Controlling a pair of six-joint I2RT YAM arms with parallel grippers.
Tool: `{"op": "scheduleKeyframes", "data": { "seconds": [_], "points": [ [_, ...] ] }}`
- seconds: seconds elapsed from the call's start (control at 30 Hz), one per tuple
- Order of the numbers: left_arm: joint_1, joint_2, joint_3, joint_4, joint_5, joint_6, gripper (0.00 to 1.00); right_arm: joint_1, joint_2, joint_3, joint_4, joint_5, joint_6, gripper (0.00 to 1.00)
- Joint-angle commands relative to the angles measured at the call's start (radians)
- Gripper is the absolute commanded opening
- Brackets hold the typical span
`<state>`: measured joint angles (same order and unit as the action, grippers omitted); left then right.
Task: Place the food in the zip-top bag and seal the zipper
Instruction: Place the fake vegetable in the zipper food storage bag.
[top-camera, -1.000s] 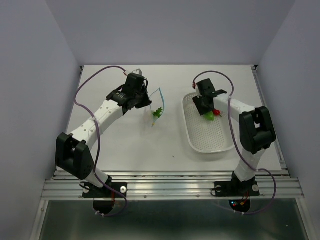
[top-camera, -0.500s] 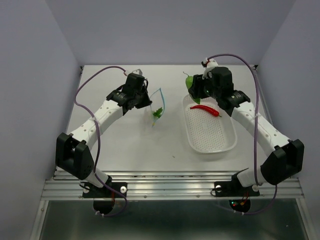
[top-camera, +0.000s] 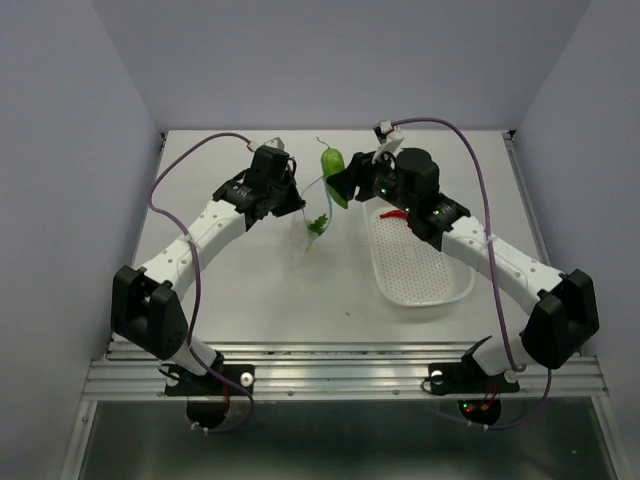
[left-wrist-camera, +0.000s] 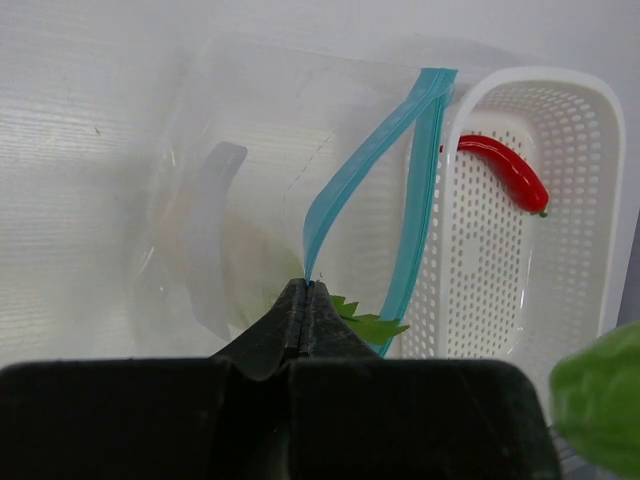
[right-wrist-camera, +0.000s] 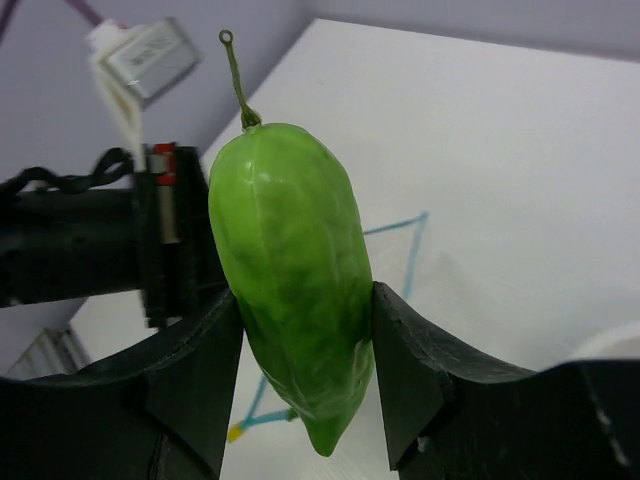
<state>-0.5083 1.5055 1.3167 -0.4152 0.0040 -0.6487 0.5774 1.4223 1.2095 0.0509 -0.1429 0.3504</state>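
Observation:
My left gripper (top-camera: 291, 196) (left-wrist-camera: 306, 290) is shut on the light blue zipper (left-wrist-camera: 370, 155) of the clear zip-top bag (top-camera: 312, 207) (left-wrist-camera: 240, 180) and holds its mouth open. The radish's green leaves (top-camera: 317, 224) (left-wrist-camera: 372, 325) show inside the bag. My right gripper (top-camera: 341, 186) (right-wrist-camera: 306, 296) is shut on the green cucumber-like piece (top-camera: 333, 164) (right-wrist-camera: 290, 270), held in the air just right of the bag's mouth. The piece also shows in the left wrist view (left-wrist-camera: 600, 400). The red chili (top-camera: 396, 214) (left-wrist-camera: 505, 170) lies in the white basket (top-camera: 425, 280).
The white perforated basket (left-wrist-camera: 590, 220) sits right of the bag, close to its zipper edge. The left arm's wrist (right-wrist-camera: 150, 240) is left of the held piece. Grey walls enclose the table on three sides.
My right gripper has lifted the green piece out of the basket and carried it left to the bag's mouth. The chili stays in the basket. The left arm has not moved.

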Motion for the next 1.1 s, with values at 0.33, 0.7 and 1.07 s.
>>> {"op": "scheduleKeyframes", "data": {
  "seconds": [0.33,0.7,1.07],
  "points": [
    [0.001,-0.068,0.012,0.01,0.008,-0.04,0.0,0.119,0.216,-0.016,0.418,0.186,0.108,0.24],
    [0.001,-0.079,0.007,0.015,-0.025,-0.084,0.0,0.182,0.234,-0.122,0.497,0.333,0.148,0.4],
    [0.005,-0.083,-0.01,0.032,-0.015,-0.109,0.0,0.21,0.191,-0.143,0.483,0.364,0.139,0.98]
  ]
}}
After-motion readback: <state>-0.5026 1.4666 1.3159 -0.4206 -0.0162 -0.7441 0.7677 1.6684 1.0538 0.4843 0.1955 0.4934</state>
